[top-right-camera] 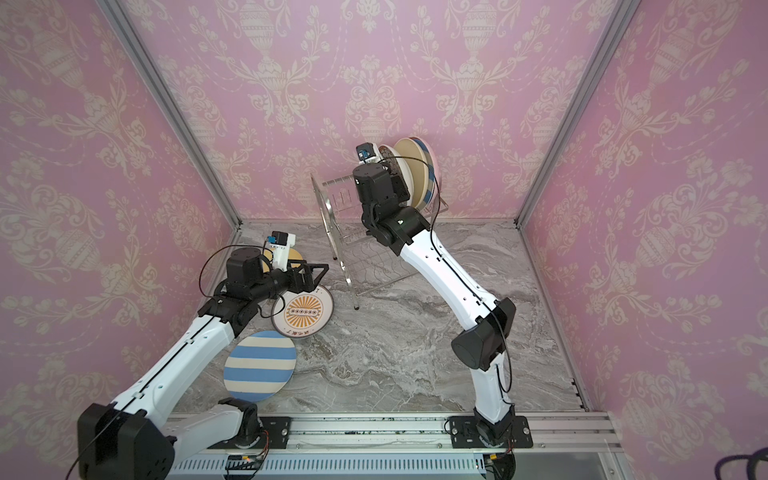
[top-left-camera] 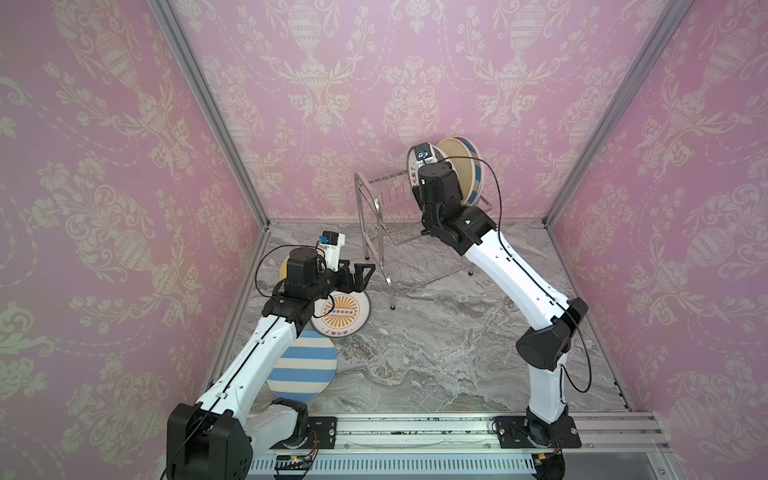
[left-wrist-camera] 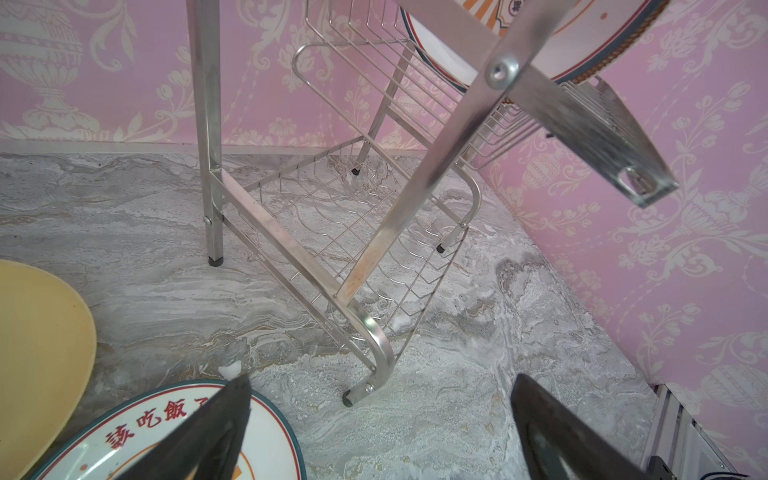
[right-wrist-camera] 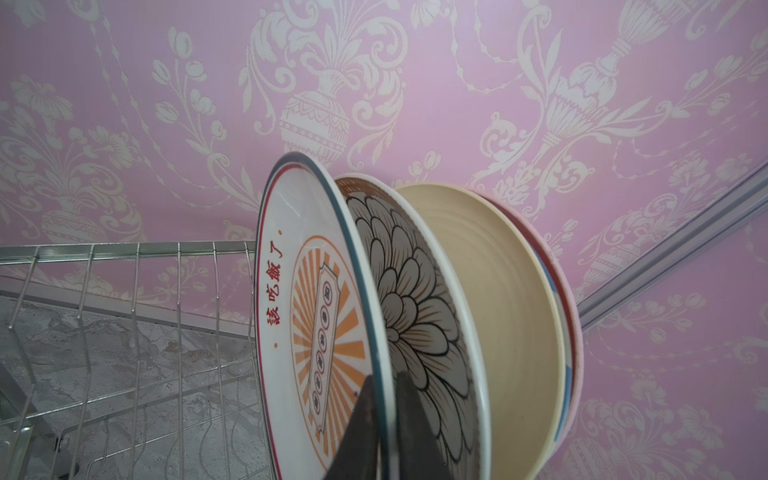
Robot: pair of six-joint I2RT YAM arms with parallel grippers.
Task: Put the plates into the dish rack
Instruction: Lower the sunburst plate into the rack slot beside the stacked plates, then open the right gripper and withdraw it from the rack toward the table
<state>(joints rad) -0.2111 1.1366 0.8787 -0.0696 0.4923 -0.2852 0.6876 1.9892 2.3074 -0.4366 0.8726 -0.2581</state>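
Jaws of the right gripper [right-wrist-camera: 384, 380] are pinching the rim of the racked sunburst plate [right-wrist-camera: 316, 324], one finger on each face. That plate is standing on edge on the upper tier of the steel dish rack [top-left-camera: 376, 216], at the left end of a tight row in both top views. We are seeing four more plates standing behind it. They are the black-petal plate [right-wrist-camera: 415, 316], the beige plate [right-wrist-camera: 498, 291], the blue-striped plate [top-left-camera: 475, 166] and, last, the pink plate [right-wrist-camera: 578, 340].

Across the cell, the left gripper [top-left-camera: 360, 272] is hovering with its jaws spread wide and holding nothing. It is hanging above the flat sunburst plate [top-left-camera: 340, 311], which is lying near the rack's front leg. A yellow plate [left-wrist-camera: 37, 353] is lying partly hidden beneath the left arm. A blue-and-white striped plate [top-left-camera: 301, 365] is lying flat just beside the flat sunburst plate, nearer the arm bases.

Everything is resting on a grey, marble-veined tabletop [top-left-camera: 436, 340]. Pink wallpaper [top-left-camera: 104, 166] with cream urns and flowers is covering three walls. Aluminium posts [top-left-camera: 208, 112] are marking the back corners, and a metal rail [top-left-camera: 415, 428] is carrying both arm bases along the front.
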